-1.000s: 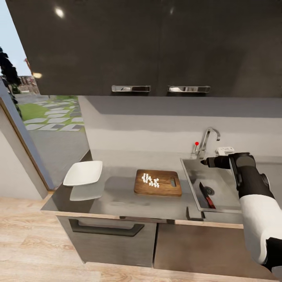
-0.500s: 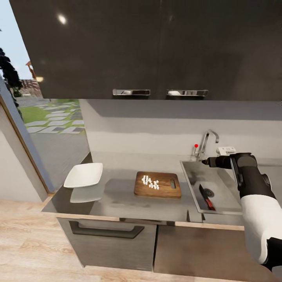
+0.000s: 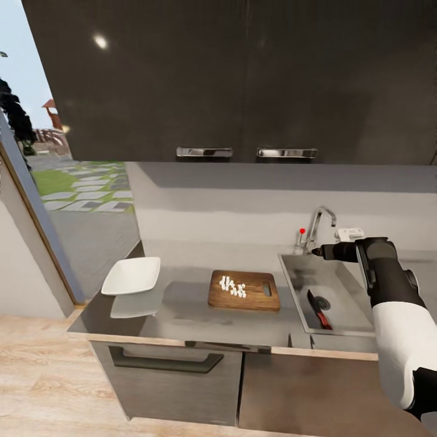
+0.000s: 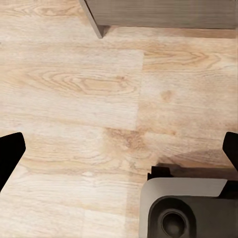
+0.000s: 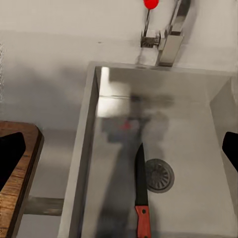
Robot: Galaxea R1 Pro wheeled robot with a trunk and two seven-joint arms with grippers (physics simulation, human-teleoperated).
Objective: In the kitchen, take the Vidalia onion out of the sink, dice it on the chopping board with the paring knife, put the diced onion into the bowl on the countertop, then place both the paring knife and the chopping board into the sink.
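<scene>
The chopping board (image 3: 255,297) lies on the countertop (image 3: 182,311) with several small white pieces of diced onion (image 3: 232,286) on it. Left of it stands the empty white bowl (image 3: 131,275). The paring knife (image 3: 317,309) lies in the sink (image 3: 290,274), red handle toward the front; the right wrist view has the knife (image 5: 141,191) beside the drain (image 5: 158,175). My right gripper (image 3: 315,250) hovers over the sink's back part, open and empty, and its fingertips (image 5: 10,151) are spread wide. My left gripper (image 4: 119,148) is open over the wooden floor.
The chrome tap (image 3: 320,223) with a red dot stands behind the sink. Dark wall cabinets (image 3: 243,79) hang above the counter. A glass door on the left looks out on a garden. The robot's base (image 4: 186,210) is on the wooden floor (image 4: 74,89).
The whole picture has shrunk and shifted a little, so the camera has moved. Knife, board, bowl and right arm keep their places.
</scene>
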